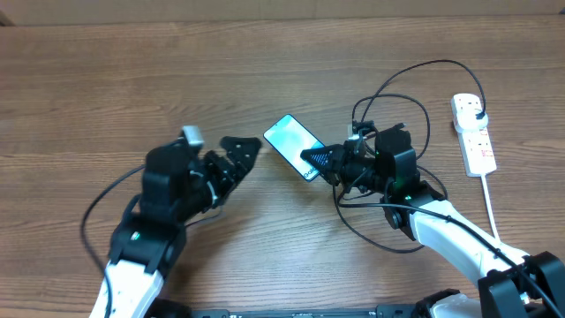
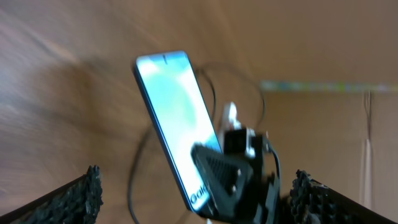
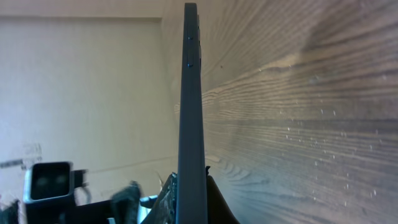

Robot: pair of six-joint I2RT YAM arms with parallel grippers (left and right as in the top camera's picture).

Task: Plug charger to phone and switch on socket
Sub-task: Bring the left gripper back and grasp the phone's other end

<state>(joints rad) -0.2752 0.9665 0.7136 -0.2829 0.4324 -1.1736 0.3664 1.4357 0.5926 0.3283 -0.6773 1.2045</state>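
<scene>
Slim black-edged smartphone (image 3: 191,124), teal screen lit, pinched in clenched right claw (image 1: 312,162). Left claw (image 1: 238,161) spread wide, empty. Plugging step seems pending: tip of thin black charger cable (image 1: 433,63) needs fetching.

The left arm reaches in from the lower left, its claw (image 1: 240,163) spread wide, facing the right claw (image 1: 320,161), which is pinched tight on the phone (image 1: 290,137).

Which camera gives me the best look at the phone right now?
Left wrist: the phone appears large, with its lit screen facing the camera. Overhead shows it small and partly covered at one end. Right wrist sees only its thin edge.
</scene>
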